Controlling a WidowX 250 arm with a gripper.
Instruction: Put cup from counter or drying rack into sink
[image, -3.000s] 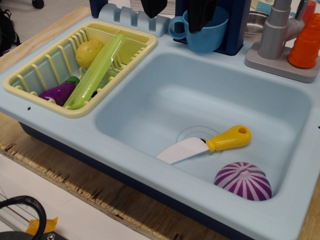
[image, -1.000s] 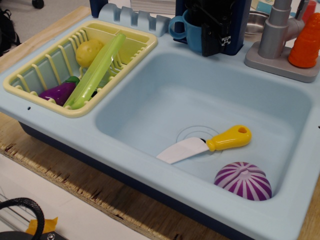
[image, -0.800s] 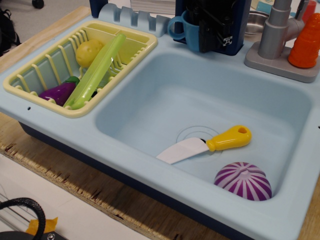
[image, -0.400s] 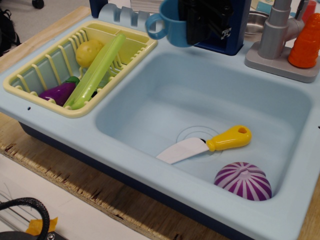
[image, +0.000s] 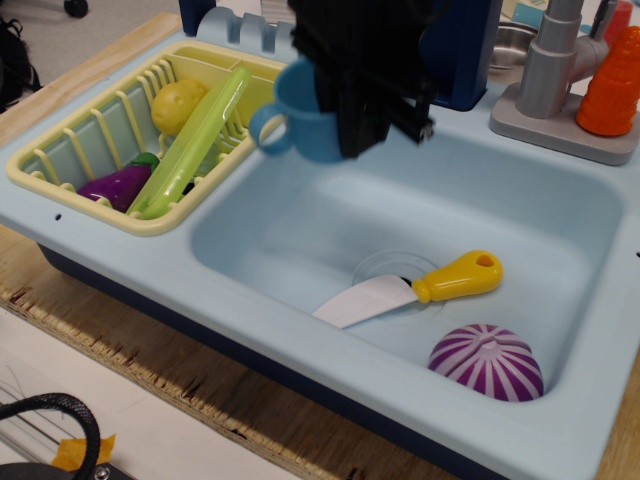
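Observation:
The blue cup (image: 300, 118) hangs in the air, held by my black gripper (image: 352, 105), which is shut on its rim. Its loop handle points left. The cup is above the sink's (image: 330, 215) left rear part, next to the right end of the yellow drying rack (image: 70, 135). The gripper body hides the cup's right side. The pale blue counter (image: 150, 250) rims both the sink and the rack.
In the sink lie a toy knife (image: 410, 288) with a yellow handle and a purple striped half-onion (image: 487, 361). The rack holds a green stalk (image: 195, 140), a yellow potato (image: 175, 104) and a purple eggplant (image: 118, 185). A grey tap (image: 555, 70), an orange carrot (image: 612, 85) and a metal bowl (image: 512, 42) stand at the back right.
The gripper closed on the cup at the back counter, lifted it, and carried it left and toward the front, so it now hangs over the sink's left rear.

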